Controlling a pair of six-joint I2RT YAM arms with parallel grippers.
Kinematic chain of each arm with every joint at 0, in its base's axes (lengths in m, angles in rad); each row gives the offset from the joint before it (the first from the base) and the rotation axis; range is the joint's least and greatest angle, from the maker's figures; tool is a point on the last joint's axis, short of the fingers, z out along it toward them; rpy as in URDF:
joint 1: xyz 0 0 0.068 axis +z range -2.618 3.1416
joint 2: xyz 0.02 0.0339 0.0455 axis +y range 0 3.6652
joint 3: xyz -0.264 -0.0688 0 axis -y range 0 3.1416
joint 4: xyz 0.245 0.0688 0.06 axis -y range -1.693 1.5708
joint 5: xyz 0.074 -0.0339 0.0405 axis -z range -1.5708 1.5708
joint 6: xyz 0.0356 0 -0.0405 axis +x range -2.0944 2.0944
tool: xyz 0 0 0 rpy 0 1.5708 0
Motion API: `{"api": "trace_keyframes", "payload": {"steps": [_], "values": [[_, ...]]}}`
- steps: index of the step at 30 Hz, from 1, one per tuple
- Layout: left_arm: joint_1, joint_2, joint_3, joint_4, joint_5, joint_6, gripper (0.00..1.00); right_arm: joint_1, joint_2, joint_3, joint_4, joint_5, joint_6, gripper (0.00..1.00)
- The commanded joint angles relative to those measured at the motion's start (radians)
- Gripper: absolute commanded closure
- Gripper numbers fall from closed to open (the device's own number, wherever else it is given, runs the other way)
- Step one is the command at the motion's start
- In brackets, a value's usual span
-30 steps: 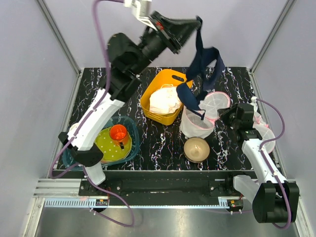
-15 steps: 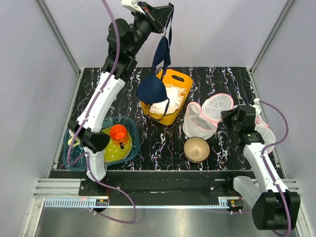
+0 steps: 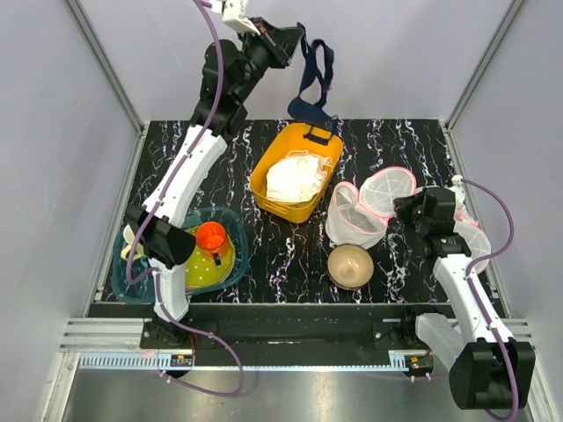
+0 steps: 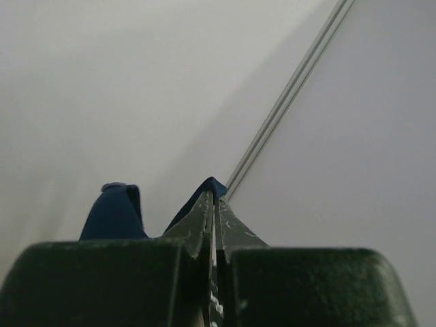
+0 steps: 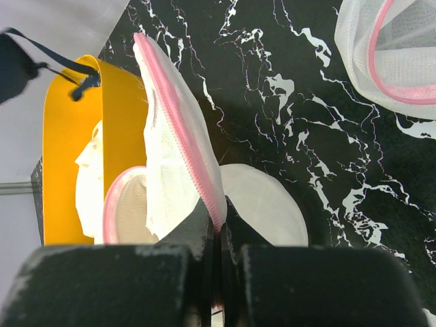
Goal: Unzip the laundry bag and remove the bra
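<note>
The laundry bag [image 3: 350, 218] stands open right of centre, its round flap lid [image 3: 388, 189] raised. My right gripper [image 3: 410, 207] is shut on the flap's pink zip trim [image 5: 178, 129], pinched at the fingertips of that gripper [image 5: 219, 219]. The navy bra [image 3: 311, 90] hangs free in the air above the far rim of the yellow bin, outside the bag. High over the table's back, my left gripper [image 3: 291, 37] is shut on its strap. In the left wrist view navy fabric [image 4: 112, 212] pokes out past the gripper [image 4: 214, 197]. The bra [image 5: 13, 65] also shows in the right wrist view.
A yellow bin [image 3: 264, 167] holding a white cloth [image 3: 295, 180] sits mid-table. A tan bowl [image 3: 350, 264] stands in front of the bag. A teal basin [image 3: 233, 224] with an orange cup [image 3: 210, 236] is at the left. Another mesh bag [image 3: 472, 239] lies far right.
The left arm has drawn the bra out of the bag, swung it left over the bin, and lowered it toward the back. The right gripper has kept its hold on the flap.
</note>
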Motion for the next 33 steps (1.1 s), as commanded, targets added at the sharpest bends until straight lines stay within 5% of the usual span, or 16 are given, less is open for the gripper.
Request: {"api": "trace_keyframes", "payload": {"steps": [1,10,21,22,23,24,27,33], "values": [[0.009,-0.050,-0.148,0.096,0.004,-0.048,1.00,-0.001,-0.016,0.021,0.013,0.028,-0.011,1.00],[0.034,-0.344,-0.887,0.322,-0.075,-0.110,1.00,-0.004,-0.027,0.012,-0.002,0.040,-0.031,1.00],[0.039,-0.377,-1.043,0.225,-0.087,-0.027,1.00,-0.005,0.021,0.006,0.055,0.011,-0.011,1.00],[0.037,-0.362,-1.039,0.214,-0.067,-0.010,0.94,-0.006,0.020,0.004,0.052,0.014,-0.011,1.00],[0.039,-0.355,-1.029,0.181,-0.044,-0.006,0.64,-0.004,0.018,0.006,0.050,0.017,-0.014,1.00],[0.039,-0.348,-1.012,0.167,-0.003,0.004,0.51,-0.002,0.017,0.010,0.049,0.021,-0.019,1.00],[0.039,-0.326,-0.978,0.119,0.072,0.011,0.22,-0.006,0.017,0.042,0.037,0.034,-0.032,1.00],[0.028,-0.392,-0.935,0.001,0.125,0.132,0.10,-0.004,-0.002,0.115,0.012,0.084,-0.069,1.00]]}}
